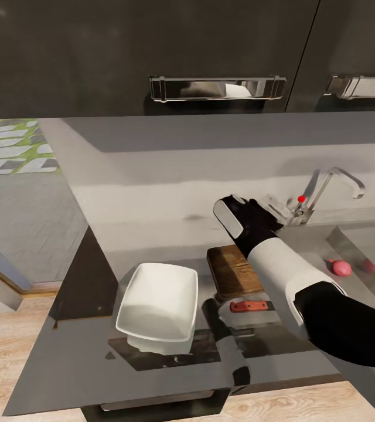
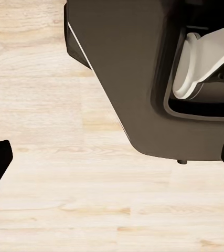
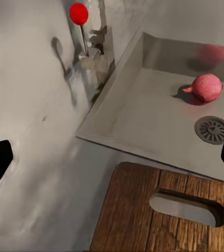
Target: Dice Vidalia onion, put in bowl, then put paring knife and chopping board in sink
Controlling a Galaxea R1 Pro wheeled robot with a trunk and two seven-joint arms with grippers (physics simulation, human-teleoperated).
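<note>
Beside the sink (image 3: 143, 121), on the countertop (image 1: 82, 351), lie the board (image 1: 234, 271), knife (image 1: 249, 306) and bowl (image 1: 159, 308). Above the board's far end hangs the right gripper (image 1: 237, 214), fingers apart. Onion (image 3: 206, 87) sits near the drain (image 3: 213, 129); left gripper (image 2: 112, 165) is spread over floor (image 2: 49, 199).

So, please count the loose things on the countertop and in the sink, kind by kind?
Bowl: 1
Chopping board: 1
Paring knife: 1
Onion: 1
Total: 4. The first three are on the countertop; the onion lies in the sink.
</note>
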